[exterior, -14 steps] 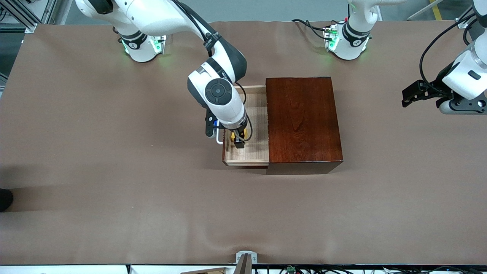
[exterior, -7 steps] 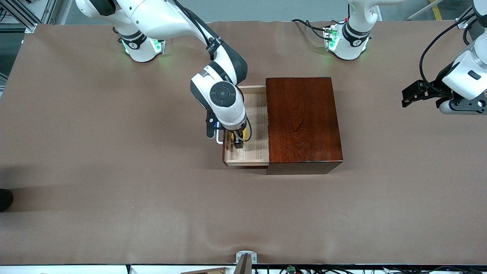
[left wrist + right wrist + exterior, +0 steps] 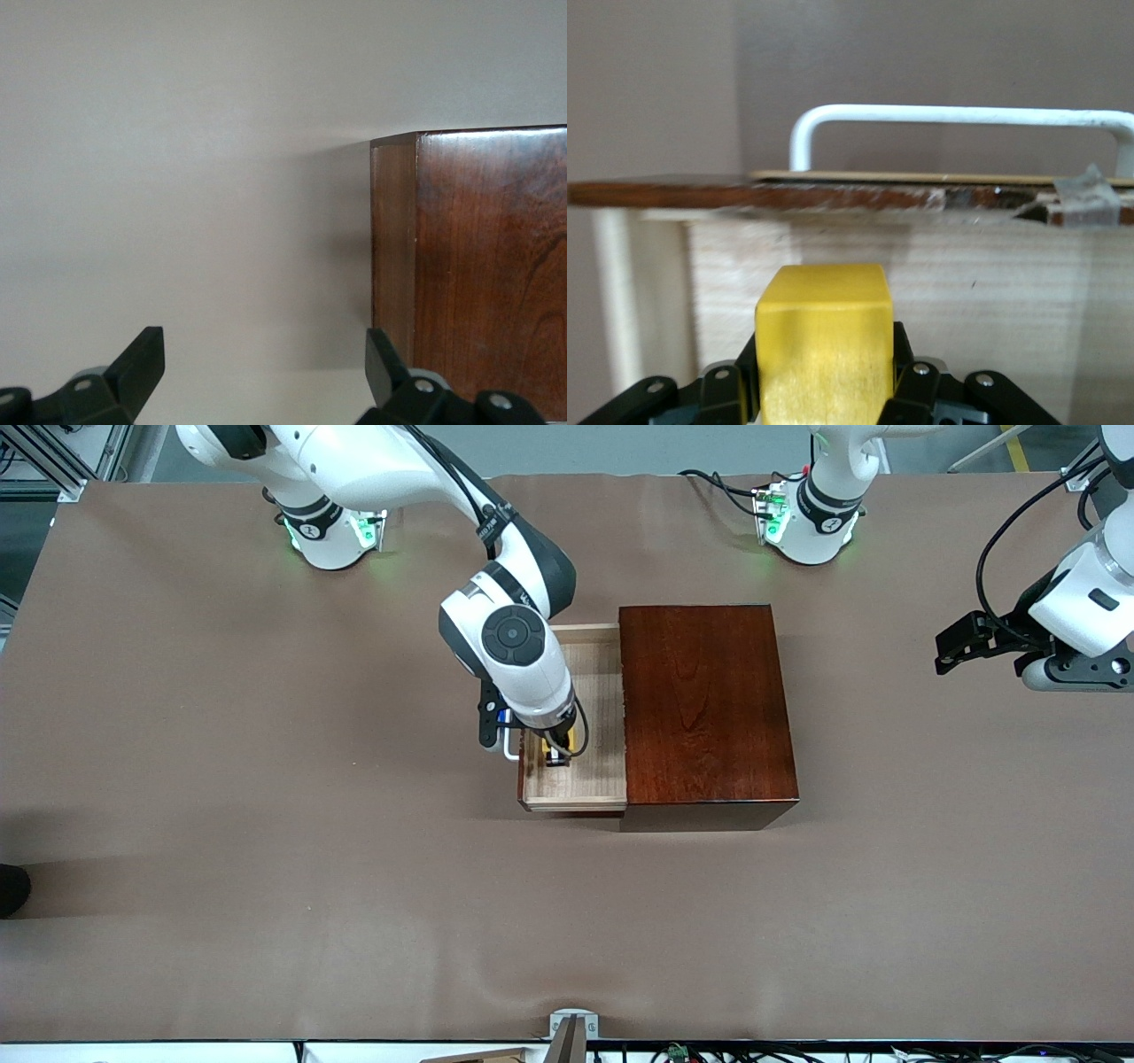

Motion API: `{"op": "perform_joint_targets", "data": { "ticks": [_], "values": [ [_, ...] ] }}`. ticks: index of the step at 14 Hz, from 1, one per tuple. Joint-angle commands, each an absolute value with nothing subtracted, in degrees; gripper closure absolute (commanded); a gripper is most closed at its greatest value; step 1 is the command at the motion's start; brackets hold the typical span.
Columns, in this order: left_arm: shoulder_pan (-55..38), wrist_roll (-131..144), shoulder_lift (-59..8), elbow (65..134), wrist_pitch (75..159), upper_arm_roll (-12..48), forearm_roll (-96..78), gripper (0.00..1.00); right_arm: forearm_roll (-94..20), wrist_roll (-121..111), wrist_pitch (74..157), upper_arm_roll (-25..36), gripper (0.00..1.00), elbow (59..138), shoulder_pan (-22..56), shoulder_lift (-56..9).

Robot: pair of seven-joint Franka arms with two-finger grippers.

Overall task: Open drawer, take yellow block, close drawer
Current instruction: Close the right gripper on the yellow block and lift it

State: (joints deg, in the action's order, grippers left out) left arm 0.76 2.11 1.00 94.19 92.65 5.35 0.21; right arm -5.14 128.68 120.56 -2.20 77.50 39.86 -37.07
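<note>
The drawer stands pulled out of the dark mahogany box toward the right arm's end, its pale wood floor showing. Its white U-shaped handle rises above the reddish-brown front. My right gripper reaches down into the drawer and is shut on the yellow block, of which only a sliver shows from the front. My left gripper waits in the air at the left arm's end, and its jaws are open with nothing between them.
The brown cloth table spreads wide around the box. Both arm bases stand along the table's farthest edge. A corner of the box shows in the left wrist view.
The right gripper's fingers have closed onto the yellow block inside the drawer. The right arm shifted only slightly. The left arm has not moved.
</note>
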Motion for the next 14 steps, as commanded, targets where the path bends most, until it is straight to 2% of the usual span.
{"op": "perform_joint_targets", "data": {
  "ticks": [1, 10, 14],
  "values": [
    [1.0, 2.5, 0.4, 92.8, 91.8, 5.5, -0.7, 0.0, -4.4, 127.5, 117.5, -2.5, 1.0, 76.4, 38.7, -34.2],
    [0.8, 2.4, 0.5, 92.7, 91.8, 5.7, -0.7, 0.0, -5.7, 103.2, 104.7, -2.7, 1.0, 77.6, 29.8, -26.0],
    [0.3, 2.3, 0.2, 91.8, 91.8, 5.7, -0.6, 0.0, -7.5, 91.1, 103.4, -2.7, 1.0, 83.2, 25.2, -21.1]
  ]
}}
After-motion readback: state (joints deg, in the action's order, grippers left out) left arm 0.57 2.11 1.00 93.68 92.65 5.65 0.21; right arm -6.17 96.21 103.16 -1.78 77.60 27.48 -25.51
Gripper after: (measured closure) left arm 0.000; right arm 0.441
